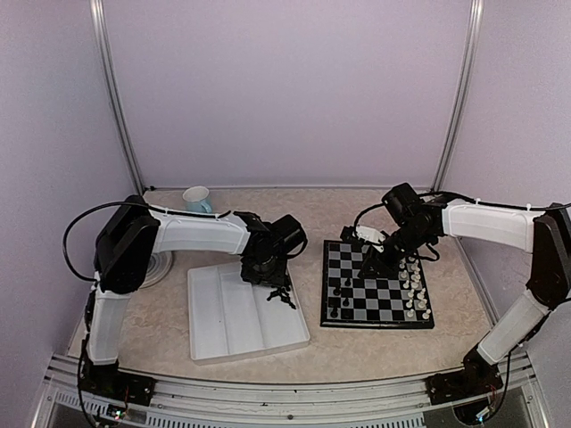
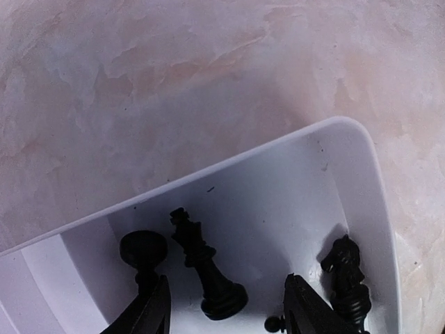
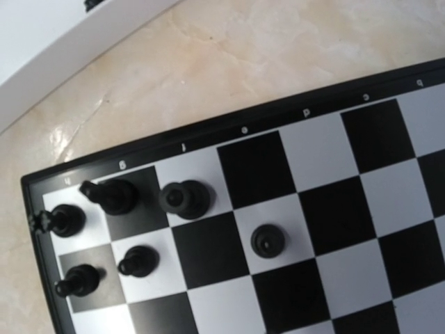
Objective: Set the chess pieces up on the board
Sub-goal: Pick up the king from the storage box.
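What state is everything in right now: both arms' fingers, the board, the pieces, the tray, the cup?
Board: flat, partly set up.
Left fingers: open, flanking a black king.
Right fingers: over the board, open or shut unclear.
Black pieces on board: several standing near one corner.
White pieces: standing along one edge.
Tray: open, black pieces in one corner.
Cup: seems upright.

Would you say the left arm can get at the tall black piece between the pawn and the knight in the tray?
Probably yes: the left gripper hangs open over the tall black piece, nothing covering it. The pawn and knight flank it closely, so the fingers might brush them.
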